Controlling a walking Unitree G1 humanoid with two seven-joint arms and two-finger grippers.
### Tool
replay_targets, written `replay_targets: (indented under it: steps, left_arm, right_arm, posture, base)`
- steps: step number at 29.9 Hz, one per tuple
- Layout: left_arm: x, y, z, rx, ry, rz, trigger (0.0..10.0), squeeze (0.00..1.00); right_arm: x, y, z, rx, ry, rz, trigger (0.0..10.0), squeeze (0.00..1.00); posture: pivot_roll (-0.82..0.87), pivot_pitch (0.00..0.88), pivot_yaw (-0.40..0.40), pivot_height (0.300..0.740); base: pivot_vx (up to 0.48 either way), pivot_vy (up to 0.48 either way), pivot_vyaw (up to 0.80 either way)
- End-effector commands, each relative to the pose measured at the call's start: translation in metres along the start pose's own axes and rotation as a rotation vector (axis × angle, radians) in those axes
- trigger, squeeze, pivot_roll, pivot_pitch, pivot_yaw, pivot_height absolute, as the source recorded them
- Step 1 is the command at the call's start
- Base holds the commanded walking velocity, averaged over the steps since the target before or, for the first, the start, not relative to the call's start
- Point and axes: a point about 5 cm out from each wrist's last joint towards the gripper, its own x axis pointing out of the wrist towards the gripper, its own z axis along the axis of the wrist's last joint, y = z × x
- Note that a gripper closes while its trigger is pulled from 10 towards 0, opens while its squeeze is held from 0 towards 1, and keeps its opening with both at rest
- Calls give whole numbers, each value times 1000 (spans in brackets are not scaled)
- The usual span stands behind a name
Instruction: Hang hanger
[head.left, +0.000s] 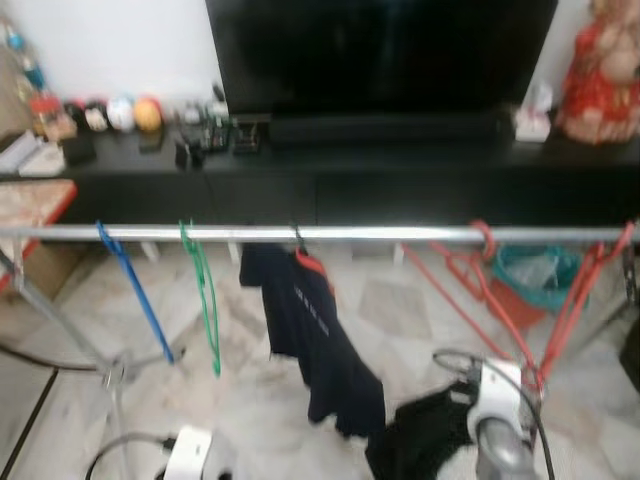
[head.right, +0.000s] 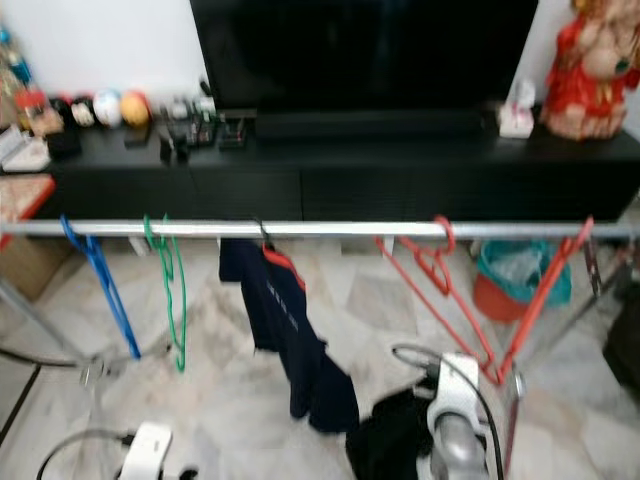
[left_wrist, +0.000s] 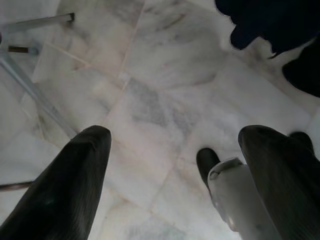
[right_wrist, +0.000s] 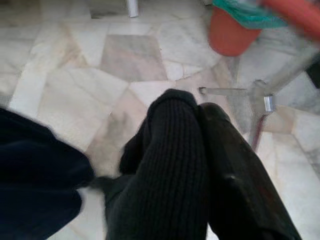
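Note:
A silver clothes rail (head.left: 380, 234) runs across the view. On it hang a blue hanger (head.left: 135, 290), a green hanger (head.left: 205, 300), a navy shirt (head.left: 310, 330) on a hanger, and two red hangers (head.left: 480, 280) toward the right. My right gripper (right_wrist: 197, 107) is low under the rail's right part, shut on a black knitted garment (right_wrist: 170, 165) (head.left: 425, 435) that bunches at the arm. My left gripper (left_wrist: 175, 132) is low at the left, open over the marble floor with nothing between its fingers (left_wrist: 75, 180).
Behind the rail stands a black TV cabinet (head.left: 400, 185) with a TV (head.left: 380, 50), small ornaments and a red figurine (head.left: 600, 70). An orange bucket (head.left: 530, 285) with a green bag sits on the floor at the right. The rail's legs (left_wrist: 30, 87) and cables cross the floor at the left.

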Motion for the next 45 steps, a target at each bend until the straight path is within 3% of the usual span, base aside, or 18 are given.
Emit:
replay_targets:
  steps: [1,6,8,10,13,22,26,27,29,31,32,33,35,38,42,43,45]
  left_arm:
    - [-3,3,-5,5,2,1,10000,0]
    - [-2,9,7,18,-83,6,10000,0]
    - [-6,22,9,55,-124,60,10000,0]
    - [-10,29,9,221,-148,81,10000,0]
    - [-15,37,9,174,-203,67,10000,0]
    - [-41,50,-15,172,-277,79,10000,0]
    - [-61,64,-25,119,-353,181,10000,0]
    - [-71,72,-20,115,-417,229,10000,0]
    - [-75,76,-15,121,-462,281,10000,0]
    - [-81,83,3,102,-551,351,10000,0]
    - [-81,83,3,102,-551,351,10000,0]
    - [-91,85,38,105,-671,416,10000,0]
    - [-106,84,79,130,-792,489,10000,0]
    - [-119,78,116,165,-903,536,10000,0]
    - [-119,73,147,134,-993,505,10000,0]
    - [-115,67,157,108,-1023,458,10000,0]
    - [-108,56,166,137,-1032,378,10000,0]
  right_arm:
    - [0,2,2,8,-8,7,10000,0]
    - [0,2,1,4,-8,8,10000,0]
    - [0,2,1,4,-8,10,10000,0]
    - [0,1,1,2,-8,11,10000,0]
    - [0,1,1,-2,-4,14,10000,0]
    - [0,3,1,-10,-4,30,10000,0]
    - [1,1,2,-8,-7,28,10000,0]
    - [1,1,2,-10,-7,28,10000,0]
    - [1,0,3,-10,-7,28,10000,0]
    - [1,0,3,-11,-7,29,10000,0]
    - [1,0,3,-11,-7,29,10000,0]
    - [2,1,4,-13,-7,32,10000,0]
    - [2,1,5,-13,-8,33,10000,0]
    - [3,0,6,-13,-9,32,10000,0]
    - [3,0,7,-15,-9,33,10000,0]
    - [3,0,7,-18,-8,35,10000,0]
    - [3,0,8,-17,-9,35,10000,0]
  posture:
    - [-64,0,17,740]
    - [-61,0,17,740]
    - [-60,0,17,740]
    - [-48,0,14,740]
    - [-37,0,13,740]
    - [-24,0,9,740]
    - [-9,0,3,740]
    - [-5,0,1,740]
    - [0,0,-2,740]
    - [5,0,-6,740]
    - [5,0,-6,740]
    - [13,0,-12,740]
    - [18,0,-14,740]
    - [23,0,-17,740]
    - [25,0,-21,740]
    - [22,0,-21,740]
    - [22,0,-21,740]
  base:
    - [0,0,0]
    - [0,0,0]
    - [0,0,0]
    - [0,0,0]
    - [0,0,0]
    - [0,0,0]
    - [0,0,0]
    - [0,0,0]
    - [0,0,0]
    - [0,0,0]
    - [0,0,0]
    - [0,0,0]
    - [0,0,0]
    - [0,0,0]
    - [0,0,0]
    - [0,0,0]
    - [0,0,0]
